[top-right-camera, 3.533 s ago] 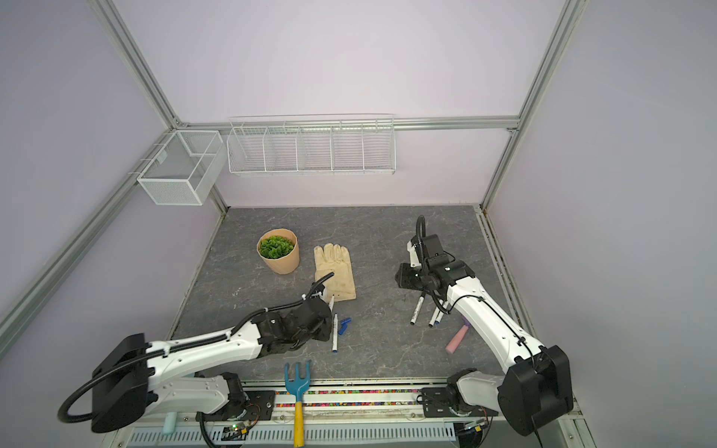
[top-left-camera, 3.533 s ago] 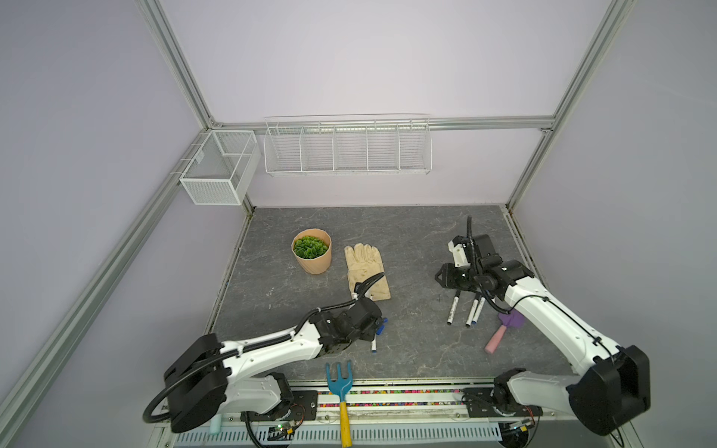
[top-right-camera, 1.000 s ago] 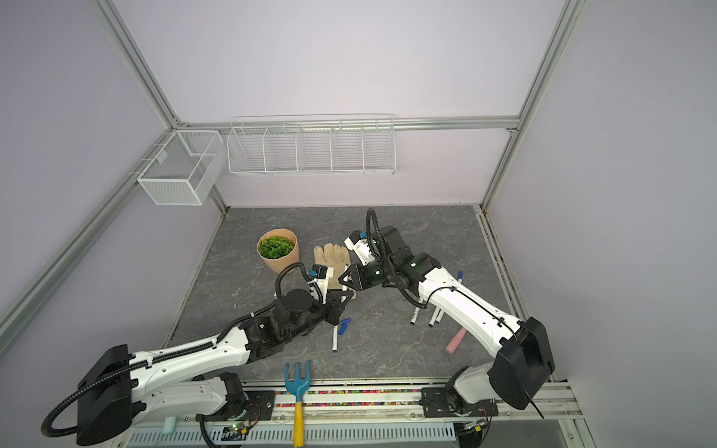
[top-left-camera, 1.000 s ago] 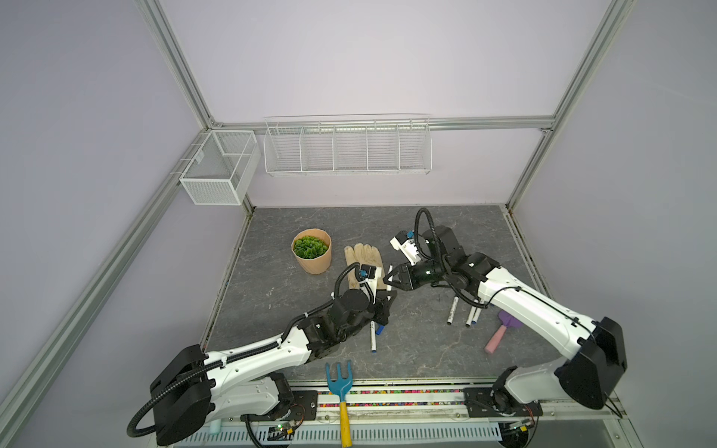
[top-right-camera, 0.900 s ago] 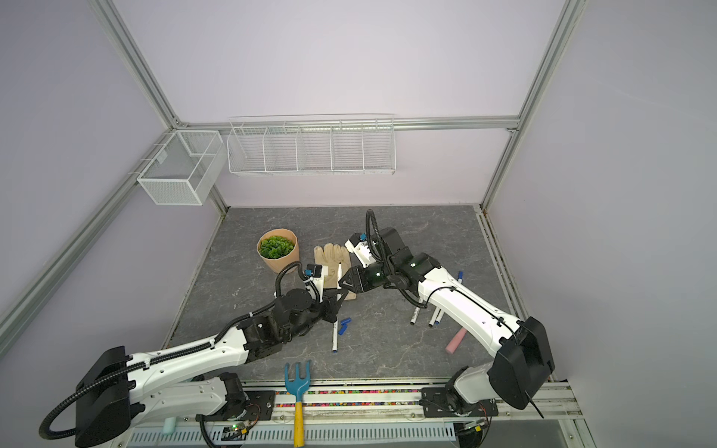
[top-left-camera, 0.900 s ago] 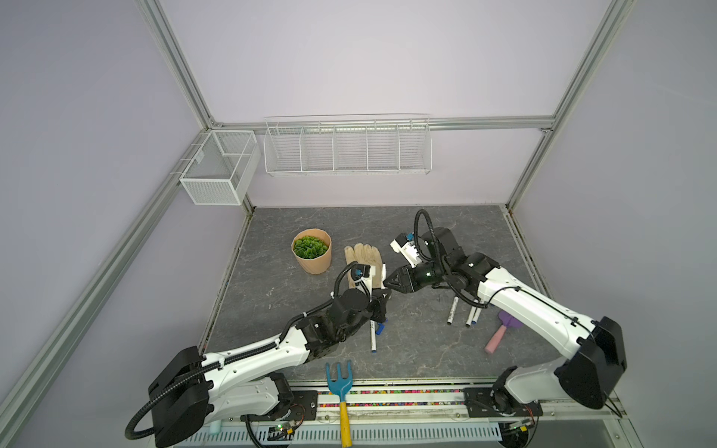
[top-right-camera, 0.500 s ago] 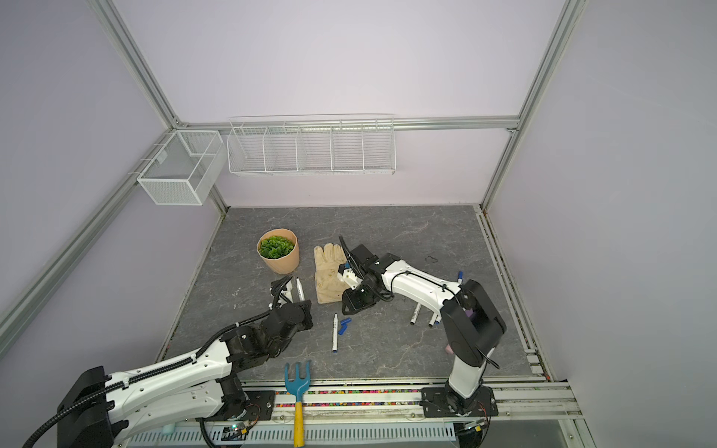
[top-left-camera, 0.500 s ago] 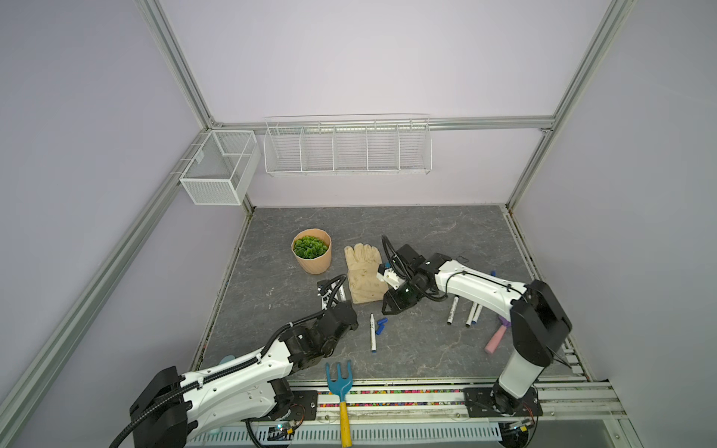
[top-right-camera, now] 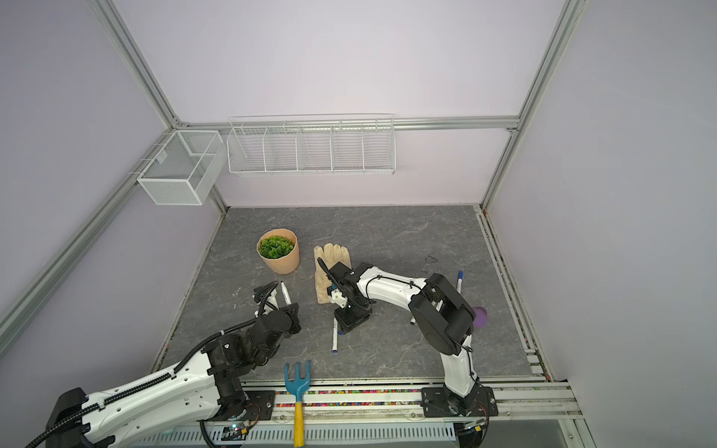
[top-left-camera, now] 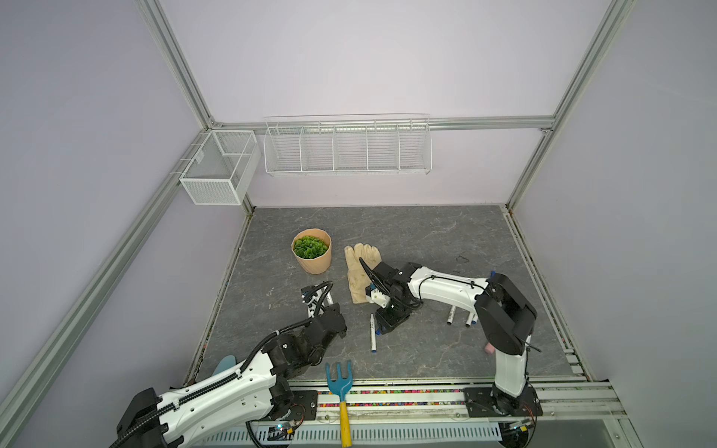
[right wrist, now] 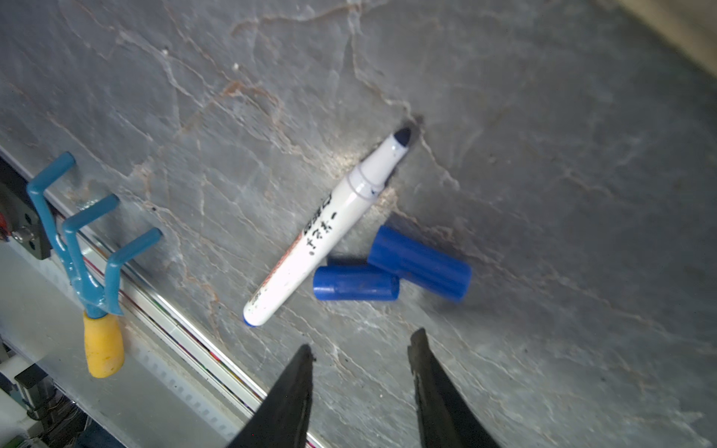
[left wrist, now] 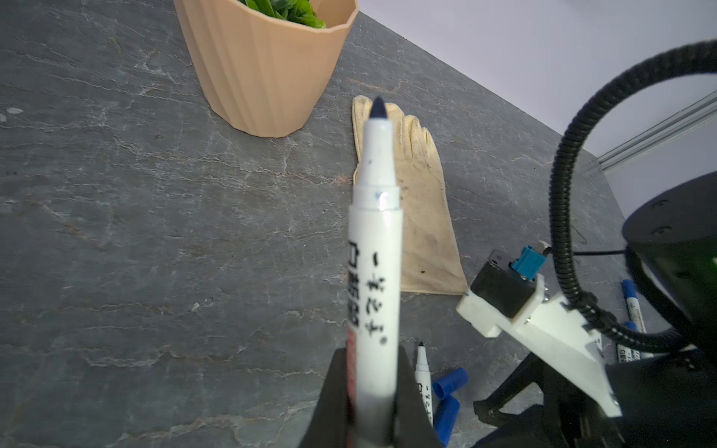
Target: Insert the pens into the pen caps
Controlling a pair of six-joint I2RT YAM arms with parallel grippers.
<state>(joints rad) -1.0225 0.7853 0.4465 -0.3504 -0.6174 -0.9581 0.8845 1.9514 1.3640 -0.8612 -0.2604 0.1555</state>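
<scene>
At 3 o'clock of the loose pen [top-left-camera: 373, 333] on the bench [top-left-camera: 426, 240], right fingers [right wrist: 295, 388] hang apart over two blue caps [right wrist: 419, 263], cap pickup seemingly in hand, while left fingers [left wrist: 333, 395] clamp an uncapped pen [left wrist: 376, 240]; next likely needs closing on one cap.

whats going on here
The robot is capping marker pens. The left end effector is shut on an uncapped pen, its tip bare. The right end effector is open and empty, hovering over a blue cap, a second blue cap and a loose pen lying uncapped on the table. No cap is gripped yet.
</scene>
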